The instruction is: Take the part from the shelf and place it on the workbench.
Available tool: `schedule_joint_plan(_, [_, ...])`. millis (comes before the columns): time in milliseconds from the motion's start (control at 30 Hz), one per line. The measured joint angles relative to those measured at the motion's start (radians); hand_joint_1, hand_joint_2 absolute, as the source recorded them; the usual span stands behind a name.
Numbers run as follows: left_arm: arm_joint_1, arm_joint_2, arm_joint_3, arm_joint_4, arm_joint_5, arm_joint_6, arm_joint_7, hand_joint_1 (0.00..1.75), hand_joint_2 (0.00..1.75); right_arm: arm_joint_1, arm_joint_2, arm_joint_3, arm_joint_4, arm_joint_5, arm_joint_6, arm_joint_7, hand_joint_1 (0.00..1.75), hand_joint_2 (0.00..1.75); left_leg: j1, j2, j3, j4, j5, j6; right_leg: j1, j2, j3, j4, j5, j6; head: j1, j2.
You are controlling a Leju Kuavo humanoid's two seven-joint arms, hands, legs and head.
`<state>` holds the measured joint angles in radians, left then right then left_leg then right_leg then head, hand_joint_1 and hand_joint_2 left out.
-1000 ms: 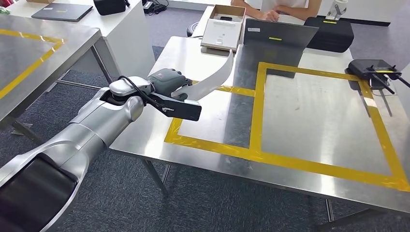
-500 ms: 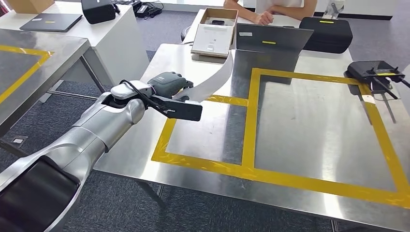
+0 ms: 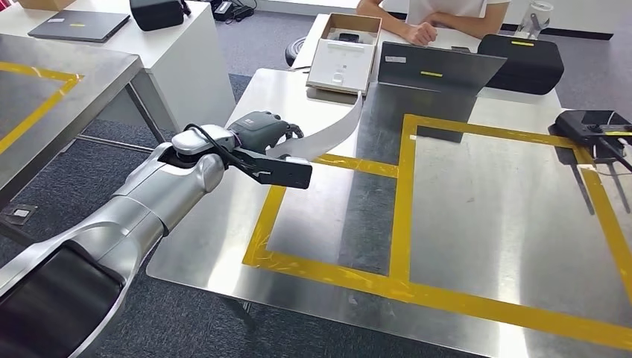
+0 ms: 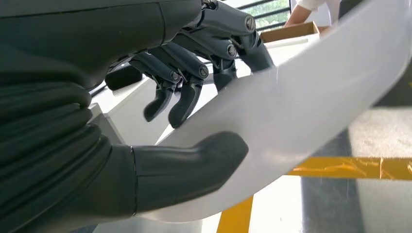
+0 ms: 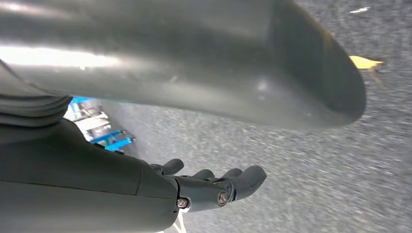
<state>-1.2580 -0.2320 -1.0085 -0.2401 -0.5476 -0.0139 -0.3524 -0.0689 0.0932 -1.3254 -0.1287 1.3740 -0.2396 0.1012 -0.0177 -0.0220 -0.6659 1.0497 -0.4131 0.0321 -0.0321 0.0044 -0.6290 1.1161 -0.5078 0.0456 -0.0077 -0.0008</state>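
From the head, my left hand (image 3: 257,128) holds the curved white part (image 3: 332,128) above the steel worktop (image 3: 477,201) — over its yellow tape. At my left wrist, thumb and fingers (image 4: 214,43) clamp it. My right hand (image 5: 214,187) hangs loosely open above the floor — holding nothing.

— Any text you can read from your end?

— None I can make out. I see small yellow labels on the grey panel (image 3: 438,68) and the black case (image 3: 522,61) at the upper right of the frame, but their print is too small.
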Motion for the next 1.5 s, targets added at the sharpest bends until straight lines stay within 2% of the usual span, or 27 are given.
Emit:
schedule_joint_plan(33, [-0.001,0.0,0.0,-0.001,0.0,0.009,-0.003,0.0,0.0,0.0,0.0,0.0,0.0,0.001,0.001,-0.004,0.0,0.0,-0.001,-0.001,-0.002,0.008,-0.005,-0.005,0.0,0.001,0.011,-0.031,0.012,-0.004,0.0,0.0])
schedule_joint_plan(67, [-0.002,0.0,0.001,-0.001,0.002,0.017,-0.006,0.0,0.0,-0.001,0.0,0.0,0.0,0.002,0.002,-0.007,0.0,0.0,-0.004,-0.002,-0.005,0.012,-0.009,-0.004,0.001,0.002,0.015,-0.041,0.011,-0.01,0.001,0.0])
schedule_joint_plan(133, [-0.003,0.002,0.003,-0.003,0.006,0.025,-0.014,0.0,0.0,-0.001,0.001,0.0,0.0,0.004,0.003,-0.01,0.0,0.0,-0.008,-0.002,-0.005,0.012,-0.009,0.014,0.001,0.004,0.017,-0.045,0.014,-0.02,0.001,0.0])
schedule_joint_plan(167, [-0.004,0.002,0.003,-0.003,0.007,0.029,-0.017,0.0,0.0,-0.001,0.001,0.0,0.0,0.005,0.003,-0.01,0.0,0.0,-0.008,-0.002,-0.003,0.011,-0.009,0.025,0.001,0.005,0.018,-0.046,0.015,-0.022,0.001,0.0])
schedule_joint_plan(200, [-0.004,0.003,0.004,-0.004,0.007,0.035,-0.02,0.0,0.0,-0.001,0.001,0.0,0.0,0.006,0.003,-0.01,0.0,0.0,-0.009,-0.001,-0.001,0.01,-0.007,0.031,0.002,0.006,0.019,-0.047,0.015,-0.023,0.001,0.0])
schedule_joint_plan(233, [-0.004,0.003,0.005,-0.005,0.007,0.044,-0.022,0.0,0.0,-0.001,0.001,0.0,0.0,0.006,0.003,-0.01,0.0,0.0,-0.009,-0.001,0.001,0.008,-0.006,0.031,0.002,0.007,0.019,-0.047,0.015,-0.025,0.001,0.0])
schedule_joint_plan(333, [-0.004,-0.001,0.007,-0.009,-0.001,0.079,-0.03,0.0,0.0,-0.001,0.001,0.0,0.0,0.007,0.003,-0.01,0.0,0.0,-0.009,0.0,0.005,0.002,-0.004,0.021,0.004,0.008,0.021,-0.047,0.014,-0.031,0.001,0.0])
schedule_joint_plan(467, [-0.004,-0.01,0.006,-0.01,-0.015,0.093,-0.029,0.0,0.0,-0.002,0.001,0.0,0.0,0.006,0.001,-0.01,0.0,0.0,-0.007,0.0,0.008,-0.004,-0.002,-0.01,0.006,0.007,0.021,-0.047,0.013,-0.033,0.002,0.0])
schedule_joint_plan(533, [-0.004,-0.013,0.006,-0.011,-0.018,0.094,-0.028,0.0,0.0,-0.002,0.001,0.0,0.0,0.006,0.001,-0.01,0.0,0.0,-0.006,0.0,0.008,-0.004,-0.003,-0.013,0.006,0.007,0.021,-0.047,0.012,-0.034,0.002,0.0])
schedule_joint_plan(733, [-0.004,-0.015,0.006,-0.012,-0.021,0.103,-0.035,0.0,0.0,-0.002,0.001,0.0,0.0,0.006,0.001,-0.01,0.0,0.0,-0.008,0.0,0.008,-0.004,-0.003,-0.013,0.005,0.007,0.024,-0.05,0.013,-0.033,0.002,0.0])
schedule_joint_plan(933, [-0.004,-0.016,0.007,-0.014,-0.022,0.105,-0.032,0.0,0.0,-0.002,0.001,0.0,0.0,0.005,0.0,-0.01,0.0,0.0,-0.007,0.0,0.008,-0.004,-0.003,-0.013,0.005,0.007,0.028,-0.057,0.015,-0.029,0.002,0.0])
schedule_joint_plan(1067, [-0.004,-0.017,0.01,-0.014,-0.021,0.122,-0.016,0.0,0.0,-0.001,0.003,0.0,0.0,0.003,-0.007,-0.009,0.0,0.0,-0.014,0.0,0.006,0.002,-0.01,0.002,-0.001,0.007,0.033,-0.067,0.019,-0.017,0.001,0.0])
schedule_joint_plan(1133, [-0.004,-0.019,0.016,-0.014,-0.021,0.132,-0.015,0.0,0.0,-0.001,0.004,0.0,0.0,0.001,-0.014,-0.008,0.0,0.0,-0.01,0.001,0.013,-0.01,-0.003,0.008,0.0,0.007,0.038,-0.069,0.019,-0.01,0.002,0.0])
schedule_joint_plan(1167, [-0.004,-0.02,0.018,-0.014,-0.021,0.136,-0.015,0.0,0.0,-0.001,0.004,0.0,0.0,-0.001,-0.016,-0.008,0.0,0.0,-0.006,0.002,0.019,-0.021,0.004,0.012,0.001,0.005,0.037,-0.061,0.011,-0.008,0.002,0.0])
schedule_joint_plan(1200, [-0.003,-0.021,0.02,-0.014,-0.021,0.138,-0.017,0.0,0.0,-0.001,0.005,0.0,0.0,-0.002,-0.017,-0.008,0.0,0.0,-0.002,0.004,0.025,-0.032,0.011,0.014,0.003,0.004,0.028,-0.037,-0.01,-0.006,0.003,0.0])
schedule_joint_plan(1300, [0.001,-0.022,0.024,-0.014,-0.022,0.14,-0.021,0.0,0.0,-0.001,0.006,0.0,0.0,-0.003,-0.018,-0.008,0.0,0.0,0.001,0.009,0.025,-0.042,0.018,0.019,0.004,0.001,-0.046,0.135,-0.107,0.002,0.004,0.0])
schedule_joint_plan(1333, [0.004,-0.022,0.025,-0.013,-0.023,0.141,-0.021,0.0,0.0,-0.001,0.006,0.0,0.0,-0.003,-0.018,-0.008,0.0,0.0,0.002,0.01,0.022,-0.04,0.018,0.018,0.003,0.001,-0.064,0.178,-0.12,0.005,0.004,0.0])
schedule_joint_plan(1367, [0.008,-0.022,0.025,-0.013,-0.025,0.142,-0.021,0.0,0.0,-0.001,0.006,0.0,0.0,-0.003,-0.018,-0.008,0.0,0.0,0.004,0.011,0.018,-0.037,0.019,0.016,0.001,0.0,-0.065,0.187,-0.113,0.009,0.004,0.0])
schedule_joint_plan(1400, [0.01,-0.022,0.025,-0.013,-0.028,0.144,-0.02,0.0,0.0,-0.001,0.006,0.0,0.0,-0.003,-0.018,-0.008,0.0,0.0,0.007,0.011,0.013,-0.033,0.02,0.013,-0.002,0.0,-0.047,0.155,-0.089,0.014,0.004,0.0])
schedule_joint_plan(1467, [0.011,-0.024,0.025,-0.013,-0.032,0.148,-0.018,0.0,0.0,-0.002,0.008,0.0,0.0,-0.002,-0.018,-0.008,0.0,0.0,0.013,0.01,-0.001,-0.016,0.02,0.001,-0.009,-0.002,0.024,0.03,-0.034,0.026,0.005,0.0])
schedule_joint_plan(1500, [0.011,-0.024,0.025,-0.013,-0.034,0.148,-0.018,0.0,0.0,-0.003,0.01,0.0,0.0,-0.001,-0.02,-0.008,0.0,0.0,0.013,0.008,-0.007,-0.007,0.019,-0.007,-0.011,-0.001,0.048,-0.015,-0.013,0.025,0.005,0.0])
